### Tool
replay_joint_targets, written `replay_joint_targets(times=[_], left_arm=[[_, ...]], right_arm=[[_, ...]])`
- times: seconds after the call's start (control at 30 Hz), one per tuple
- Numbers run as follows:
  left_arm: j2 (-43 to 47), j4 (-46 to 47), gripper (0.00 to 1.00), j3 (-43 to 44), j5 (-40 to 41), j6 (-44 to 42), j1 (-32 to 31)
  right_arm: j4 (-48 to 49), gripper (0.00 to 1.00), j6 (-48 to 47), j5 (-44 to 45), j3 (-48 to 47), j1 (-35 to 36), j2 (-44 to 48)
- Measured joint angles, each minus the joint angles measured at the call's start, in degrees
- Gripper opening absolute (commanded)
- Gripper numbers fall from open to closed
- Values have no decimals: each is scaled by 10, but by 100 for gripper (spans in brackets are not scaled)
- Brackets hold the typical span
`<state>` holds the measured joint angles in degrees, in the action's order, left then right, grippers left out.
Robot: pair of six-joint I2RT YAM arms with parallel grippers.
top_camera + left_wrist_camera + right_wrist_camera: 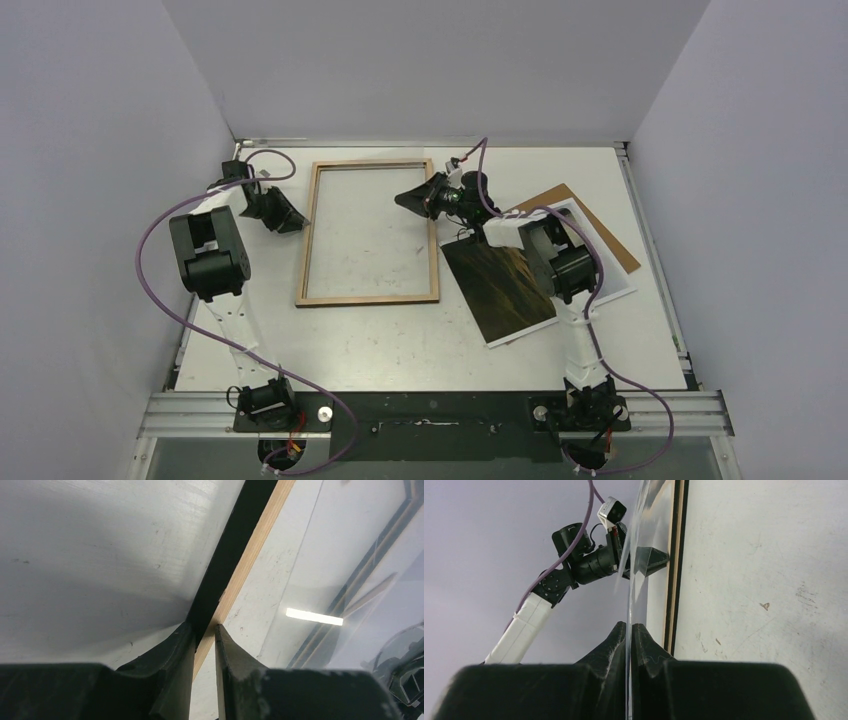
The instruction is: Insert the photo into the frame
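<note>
Frame [369, 299] lies flat on the table [400, 345], left of centre, with its light wood back up and bare tabletop showing through the opening. Left gripper [204, 627] sits at the frame's left rail. In the left wrist view its fingers straddle the rail, black edge and wood strip passing between them, closing on the rail but not yet gripping it. Right gripper [629, 626] is at the far part of the right rail, fingers pinched almost together on the edge of a thin clear pane [636, 570]. The pane stands tilted over the frame and carries reflections, so it is hard to make out from above. Photo [498, 285] lies on the table just right of the frame, skewed to it and in neither gripper. The right arm [560, 265] crosses over its far half and hides that part. A brown backing board [600, 225] pokes out from under it at the far right corner.
</note>
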<state>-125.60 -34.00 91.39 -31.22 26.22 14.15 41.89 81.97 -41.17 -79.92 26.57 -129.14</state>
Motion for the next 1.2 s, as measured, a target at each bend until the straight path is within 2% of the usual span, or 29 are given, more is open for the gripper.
replay_joint_targets(times=[0.2,0.37,0.53,0.7,1.2], left_arm=[[0,0,15,0,0,-2,0],[0,0,6,0,-1,-1,0],[0,0,0,0,-1,-1,0],[0,0,0,1,-1,-1,1],[0,-1,0,3,-3,0,2]], right_arm=[[-12,0,-16,-6,0,1,-10],[-42,0,-60,-12,0,2,-10],[-52,0,-77,-16,-6,0,-22],[-52,0,-66,-17,-6,-2,-29],[39,0,-1,-19,-6,5,-29]])
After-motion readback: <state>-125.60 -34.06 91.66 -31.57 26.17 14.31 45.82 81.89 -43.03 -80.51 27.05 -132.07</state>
